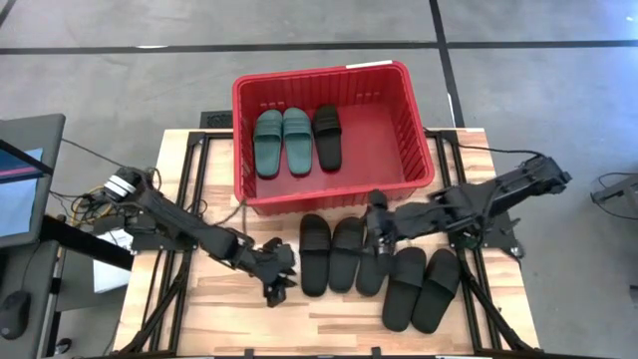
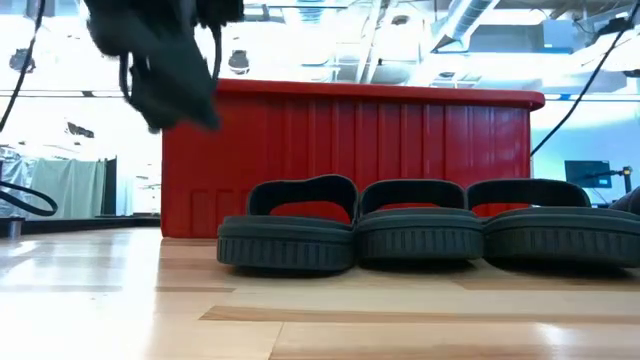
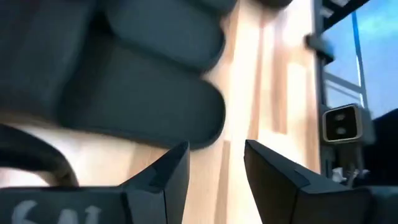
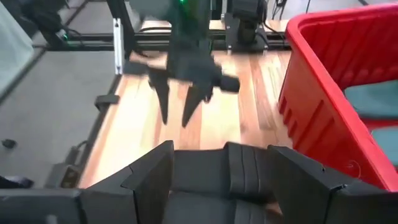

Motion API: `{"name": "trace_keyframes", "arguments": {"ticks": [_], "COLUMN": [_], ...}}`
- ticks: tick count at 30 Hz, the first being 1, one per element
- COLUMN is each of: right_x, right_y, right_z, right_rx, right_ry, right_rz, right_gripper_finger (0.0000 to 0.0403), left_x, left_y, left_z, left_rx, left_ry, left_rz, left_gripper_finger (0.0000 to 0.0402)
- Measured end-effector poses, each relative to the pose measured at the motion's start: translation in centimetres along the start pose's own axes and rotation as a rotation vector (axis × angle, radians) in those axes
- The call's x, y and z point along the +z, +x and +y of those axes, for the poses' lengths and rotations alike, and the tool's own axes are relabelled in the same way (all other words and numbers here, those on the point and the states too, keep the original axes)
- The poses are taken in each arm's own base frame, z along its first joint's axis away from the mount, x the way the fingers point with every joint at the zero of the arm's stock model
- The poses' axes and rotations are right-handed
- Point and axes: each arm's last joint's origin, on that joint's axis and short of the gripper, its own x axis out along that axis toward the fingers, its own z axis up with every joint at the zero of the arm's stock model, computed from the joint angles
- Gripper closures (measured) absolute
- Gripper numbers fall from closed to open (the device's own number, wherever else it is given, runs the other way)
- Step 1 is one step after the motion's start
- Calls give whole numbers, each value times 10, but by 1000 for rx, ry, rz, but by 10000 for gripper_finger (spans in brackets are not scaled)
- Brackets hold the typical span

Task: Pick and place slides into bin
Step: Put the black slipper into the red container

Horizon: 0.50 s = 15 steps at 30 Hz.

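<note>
Left gripper [image 1: 280,289]: hanging released, nothing between its fingers, in front of the bin [image 1: 399,150].
Right gripper [image 1: 376,234]: hovering part open well above a black slide [image 1: 373,267] beside the bin's front wall.

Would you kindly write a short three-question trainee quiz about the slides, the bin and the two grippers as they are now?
1. How many slides lie inside the bin?
2. True or false: the left gripper holds a slide.
3. Which gripper hovers well above a black slide on the table: A left, B right?

Key: 1. Three: the green pair and one black slide. 2. False; it is open and empty. 3. B, the right gripper.
</note>
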Motion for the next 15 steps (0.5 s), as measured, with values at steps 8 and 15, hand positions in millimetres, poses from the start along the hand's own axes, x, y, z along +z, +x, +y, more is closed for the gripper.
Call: {"name": "trace_keyframes", "arguments": {"ticks": [8, 15], "right_x": [-13, -40], "right_y": [73, 125], "right_z": [11, 21], "right_rx": [-111, -223], "right_ry": [-143, -188], "right_rz": [40, 133], "right_gripper_finger": [163, 163], "left_x": [17, 17], "left_y": [-87, -149], "left_z": [-1, 1], "left_rx": [122, 168], "left_ry": [84, 124], "left_rz": [-286, -496], "left_gripper_finger": [260, 260]}}
